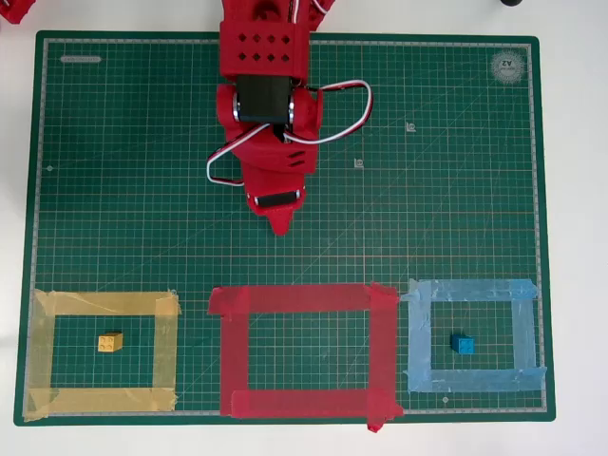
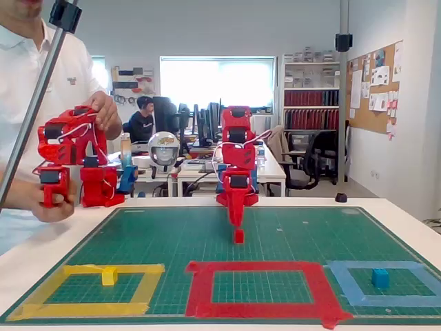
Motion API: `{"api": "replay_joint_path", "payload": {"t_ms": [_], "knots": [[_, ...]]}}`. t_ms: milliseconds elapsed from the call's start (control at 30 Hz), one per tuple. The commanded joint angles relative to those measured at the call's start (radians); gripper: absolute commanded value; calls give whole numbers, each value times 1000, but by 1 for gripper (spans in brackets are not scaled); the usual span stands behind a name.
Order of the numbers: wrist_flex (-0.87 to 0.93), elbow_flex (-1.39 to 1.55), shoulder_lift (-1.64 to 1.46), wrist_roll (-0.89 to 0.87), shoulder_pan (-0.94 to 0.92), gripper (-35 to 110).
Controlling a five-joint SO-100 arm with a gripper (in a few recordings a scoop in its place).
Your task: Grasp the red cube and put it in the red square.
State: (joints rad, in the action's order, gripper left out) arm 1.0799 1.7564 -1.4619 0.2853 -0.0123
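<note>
The red cube point(image 2: 238, 236) sits at the tip of my red gripper point(image 2: 238, 226), low over the green mat point(image 2: 172, 234) and behind the red square point(image 2: 260, 286). The fingers point(image 2: 236, 214) point straight down and are part open at the cube's top. In the overhead view the gripper point(image 1: 280, 224) narrows to a point above the red square point(image 1: 304, 350) and covers the cube. The inside of the red tape outline holds nothing.
A yellow cube point(image 1: 110, 342) lies inside the yellow tape outline point(image 1: 103, 304) at left. A blue cube point(image 1: 463, 344) lies inside the light-blue outline point(image 1: 472, 290) at right. A person stands at the left of the fixed view, behind the table.
</note>
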Motion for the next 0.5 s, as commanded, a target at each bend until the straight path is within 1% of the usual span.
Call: {"api": "replay_joint_path", "payload": {"t_ms": [0, 467], "knots": [[-8, 15, -61, -20, 26, 24], [-49, 75, -61, -28, 25, 24]]}}
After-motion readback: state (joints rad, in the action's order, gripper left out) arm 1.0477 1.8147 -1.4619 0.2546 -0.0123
